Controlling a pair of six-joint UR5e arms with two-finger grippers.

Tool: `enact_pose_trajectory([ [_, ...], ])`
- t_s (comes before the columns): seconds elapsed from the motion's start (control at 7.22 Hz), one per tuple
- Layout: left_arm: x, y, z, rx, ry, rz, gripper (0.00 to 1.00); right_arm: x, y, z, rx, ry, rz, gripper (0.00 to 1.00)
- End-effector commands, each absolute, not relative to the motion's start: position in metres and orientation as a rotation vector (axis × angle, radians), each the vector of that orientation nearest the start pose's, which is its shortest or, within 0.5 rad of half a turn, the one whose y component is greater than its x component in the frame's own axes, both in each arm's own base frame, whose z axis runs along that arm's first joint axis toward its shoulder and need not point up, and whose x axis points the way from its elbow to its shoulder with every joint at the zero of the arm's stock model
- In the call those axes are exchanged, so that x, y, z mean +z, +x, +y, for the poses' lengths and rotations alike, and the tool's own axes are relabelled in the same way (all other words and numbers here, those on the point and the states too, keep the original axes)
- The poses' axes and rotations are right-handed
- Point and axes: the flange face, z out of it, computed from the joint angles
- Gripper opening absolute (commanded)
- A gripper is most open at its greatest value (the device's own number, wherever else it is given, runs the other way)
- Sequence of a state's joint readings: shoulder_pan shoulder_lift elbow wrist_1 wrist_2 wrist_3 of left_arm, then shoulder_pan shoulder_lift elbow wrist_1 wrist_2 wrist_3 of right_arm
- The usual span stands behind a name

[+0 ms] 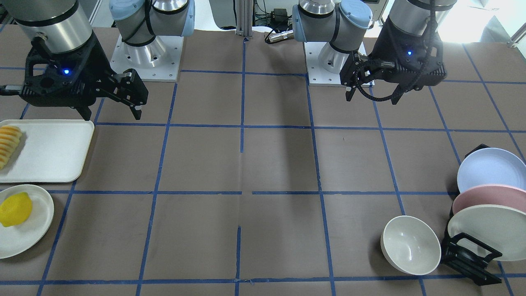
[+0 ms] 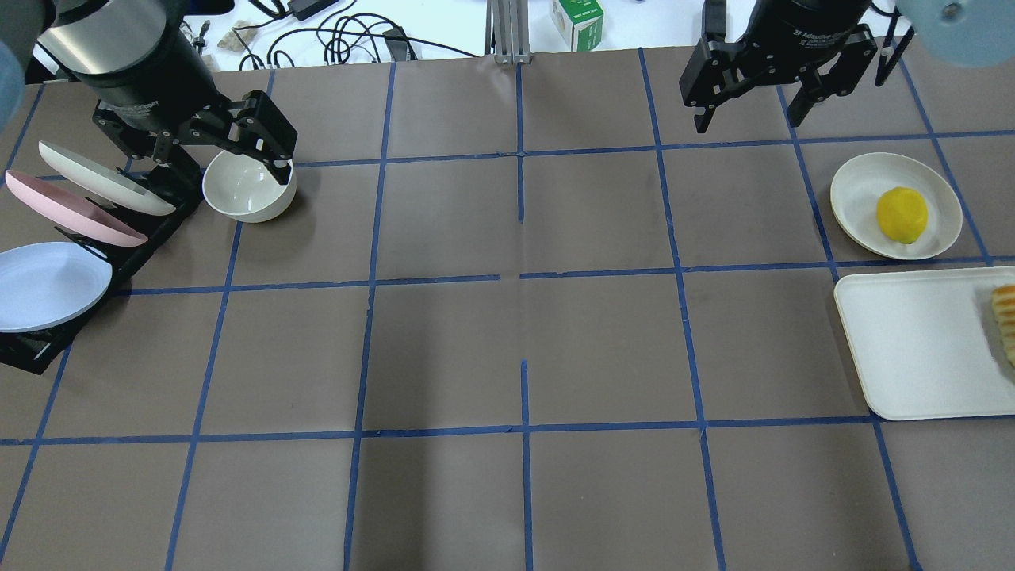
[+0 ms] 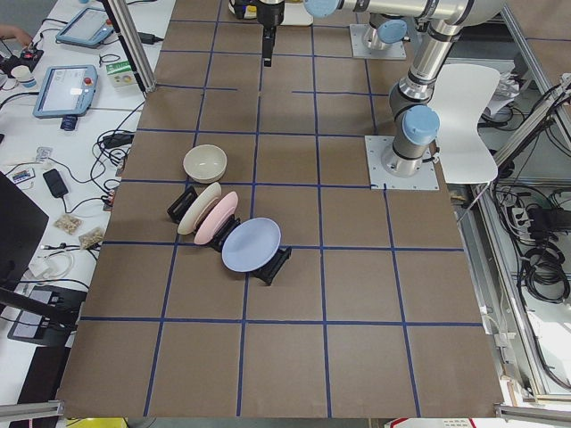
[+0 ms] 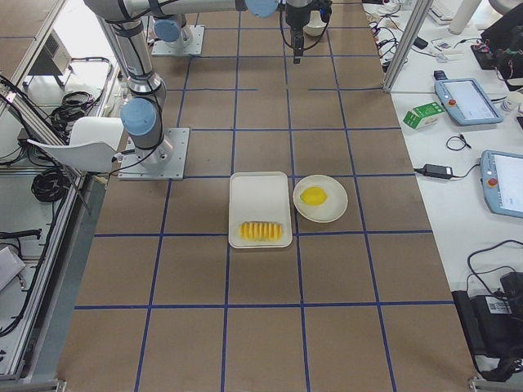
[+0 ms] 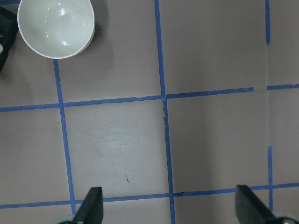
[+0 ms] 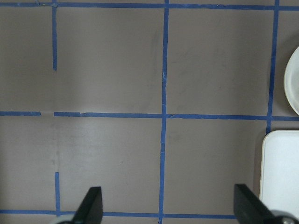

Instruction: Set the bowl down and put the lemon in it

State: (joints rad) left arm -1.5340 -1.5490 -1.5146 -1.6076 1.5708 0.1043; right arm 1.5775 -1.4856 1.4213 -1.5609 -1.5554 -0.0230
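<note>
The off-white bowl (image 1: 411,250) stands upright and empty beside the plate rack; it also shows in the overhead view (image 2: 248,186) and at the top left of the left wrist view (image 5: 56,28). The yellow lemon (image 1: 15,209) (image 2: 902,214) lies on a flat white round plate (image 1: 28,234) (image 2: 860,182). My left gripper (image 1: 372,100) (image 2: 226,162) (image 5: 170,207) hangs open and empty, high above the table, apart from the bowl. My right gripper (image 1: 111,115) (image 2: 747,123) (image 6: 168,210) is open and empty, high above the table, away from the lemon.
A black rack (image 1: 468,255) holds blue (image 1: 489,168), pink and cream plates next to the bowl. A white tray (image 1: 53,152) (image 2: 920,349) with a sliced ridged yellow-orange food piece (image 1: 9,144) lies beside the lemon's plate. Blue tape lines grid the brown table.
</note>
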Motion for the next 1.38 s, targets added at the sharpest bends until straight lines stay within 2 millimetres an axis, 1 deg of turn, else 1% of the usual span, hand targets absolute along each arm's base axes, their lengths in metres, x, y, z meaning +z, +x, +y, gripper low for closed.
enact_pose_trajectory([
  [0.0, 0.523, -0.115, -0.49, -0.065, 0.106, 3.136, 1.0, 0.518, 0.138, -0.531, -0.087, -0.046, 3.125, 1.0],
  [0.42, 0.523, -0.115, -0.49, -0.065, 0.106, 3.135, 1.0, 0.52, 0.139, -0.532, -0.096, -0.049, 3.123, 1.0],
  [0.55, 0.522, -0.116, -0.49, -0.06, 0.108, 3.136, 1.0, 0.52, 0.138, -0.535, -0.111, -0.063, 3.131, 1.0],
  [0.69, 0.522, -0.115, -0.49, -0.059, 0.11, 3.13, 1.0, 0.518, 0.123, -0.542, -0.128, -0.043, 3.144, 1.0],
  [0.83, 0.512, -0.114, -0.498, -0.022, 0.106, 3.136, 1.0, 0.515, 0.086, -0.553, -0.115, 0.021, 3.148, 1.0],
  [0.97, 0.501, -0.108, -0.518, -0.01, 0.094, 3.138, 1.0, 0.508, 0.036, -0.563, -0.088, 0.017, 3.15, 1.0],
  [1.11, 0.472, -0.086, -0.556, 0.004, 0.075, 3.144, 1.0, 0.491, -0.003, -0.565, -0.037, -0.067, 3.149, 1.0],
  [1.25, 0.446, -0.054, -0.592, 0.039, 0.096, 3.149, 1.0, 0.46, -0.033, -0.576, 0.039, -0.11, 3.133, 1.0],
])
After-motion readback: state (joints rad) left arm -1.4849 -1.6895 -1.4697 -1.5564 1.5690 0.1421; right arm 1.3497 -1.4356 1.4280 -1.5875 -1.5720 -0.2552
